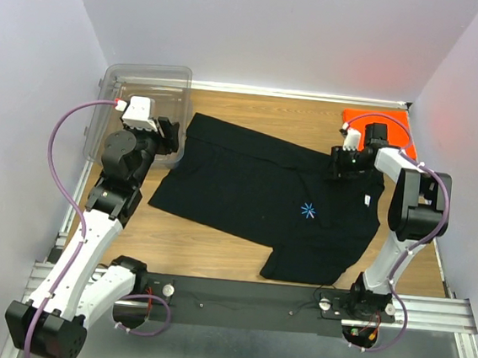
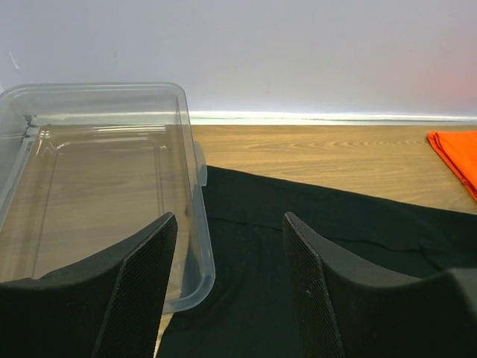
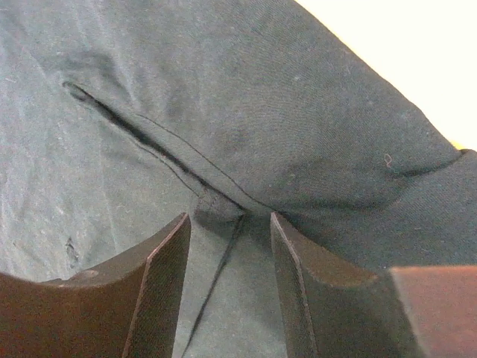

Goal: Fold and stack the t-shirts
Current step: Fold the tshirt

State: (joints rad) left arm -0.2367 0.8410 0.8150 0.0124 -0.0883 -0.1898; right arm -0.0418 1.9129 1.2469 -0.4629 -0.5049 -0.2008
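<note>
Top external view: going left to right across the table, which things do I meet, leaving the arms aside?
clear plastic bin → black t-shirt → orange t-shirt

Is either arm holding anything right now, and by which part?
Nothing is held. The right tool stands open over a seam of the black t-shirt; the left tool hangs open.

Left arm point(image 1: 105, 208) bent at elbow; left hand point(image 2: 229, 224) held level, fingers spread wide. Right arm point(image 1: 404, 220) reaches forward; right hand point(image 3: 229, 218) pitched down, fingers parted.
</note>
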